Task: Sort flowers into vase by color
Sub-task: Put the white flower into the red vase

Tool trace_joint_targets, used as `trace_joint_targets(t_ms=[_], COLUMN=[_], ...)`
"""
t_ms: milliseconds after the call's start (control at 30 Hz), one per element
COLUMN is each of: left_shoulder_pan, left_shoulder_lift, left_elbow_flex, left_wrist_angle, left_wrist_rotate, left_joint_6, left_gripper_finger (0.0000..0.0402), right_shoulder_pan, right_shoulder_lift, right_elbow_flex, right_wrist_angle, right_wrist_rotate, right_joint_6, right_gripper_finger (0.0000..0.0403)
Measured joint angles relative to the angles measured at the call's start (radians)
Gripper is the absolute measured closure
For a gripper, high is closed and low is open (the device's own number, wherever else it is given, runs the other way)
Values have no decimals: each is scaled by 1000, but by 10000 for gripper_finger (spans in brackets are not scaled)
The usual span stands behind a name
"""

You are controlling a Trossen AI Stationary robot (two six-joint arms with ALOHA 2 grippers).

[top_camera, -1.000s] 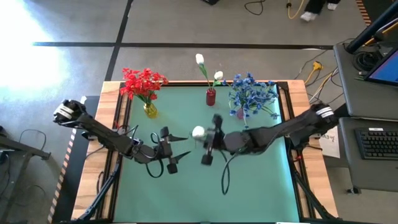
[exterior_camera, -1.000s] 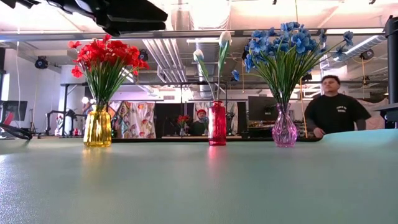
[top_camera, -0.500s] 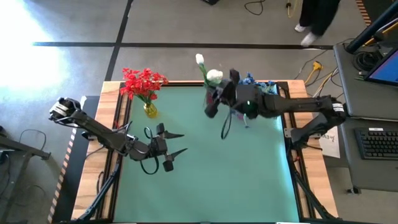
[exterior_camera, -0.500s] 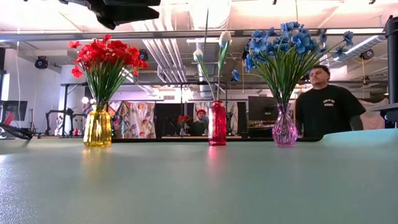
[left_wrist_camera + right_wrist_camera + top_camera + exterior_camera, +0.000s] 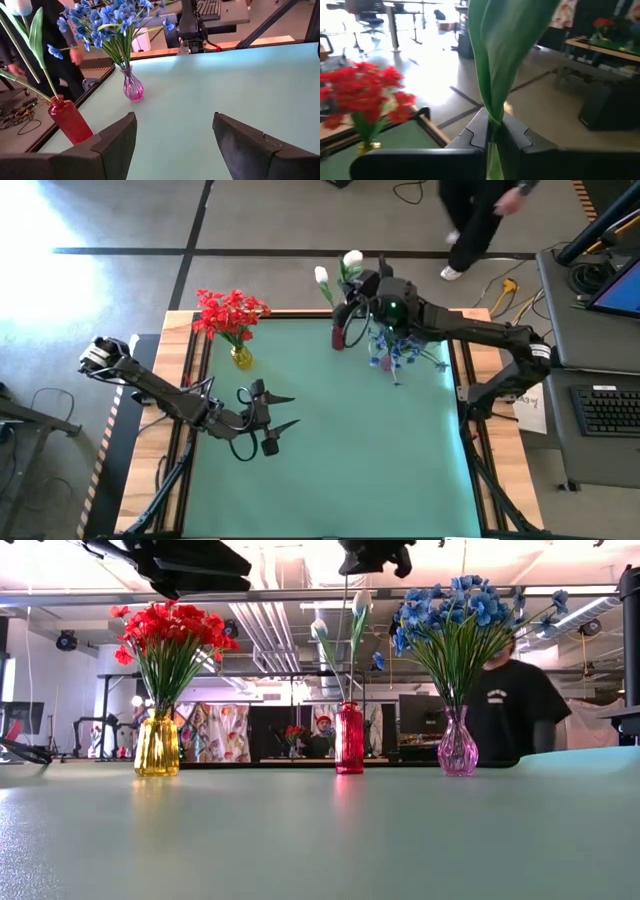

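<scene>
My right gripper is high over the table's far edge, above the red vase, shut on a white tulip whose bloom stands above the fingers. Its thin stem runs down toward the red vase, which has white tulips standing in it. Whether the stem's lower end is inside the vase, I cannot tell. Red flowers stand in a yellow vase, and blue flowers in a pink vase. My left gripper hovers open over the table's left middle. My right gripper pinches the tulip's green stem between its two fingers, just below the base of the long leaf. The fingers lie across the stem. The flower is lifted clear and hangs roughly upright, with the bloom above the fingers and the stem below them.
The three vases stand in a row along the green mat's far edge. The left wrist view shows the red vase and the pink vase ahead of the open fingers. A person walks behind the table. A desk with a keyboard stands to the right.
My right gripper has risen from the table's middle and swung toward the far edge, carrying the white tulip up until it hangs above the red vase. My left gripper has drawn back slightly toward the table's left. The person behind the table has walked on.
</scene>
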Motion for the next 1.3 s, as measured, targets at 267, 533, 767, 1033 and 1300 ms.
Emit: trace_joint_targets(t_ms=[267,533,767,1033,1300], left_shoulder_pan=[1,1,1,1,6], left_shoulder_lift=[1,2,2,2,0], left_elbow_flex=[0,0,0,0,0], left_wrist_angle=[0,0,-46,-105,-133], left_wrist_rotate=[-50,-51,-130,-180,-181], left_joint_6=[0,0,0,0,9], left_gripper_finger=[153,153,153,153,153], right_shoulder_pan=[-46,-61,-91,-112,-112], right_shoulder_lift=[13,62,85,121,128], right_elbow_flex=[0,0,0,0,0], right_wrist_angle=[-1,-4,-2,-3,-53], right_wrist_rotate=[-2,0,8,8,0], right_joint_6=[11,1,-13,21,25], right_gripper_finger=[385,385,385,385,385])
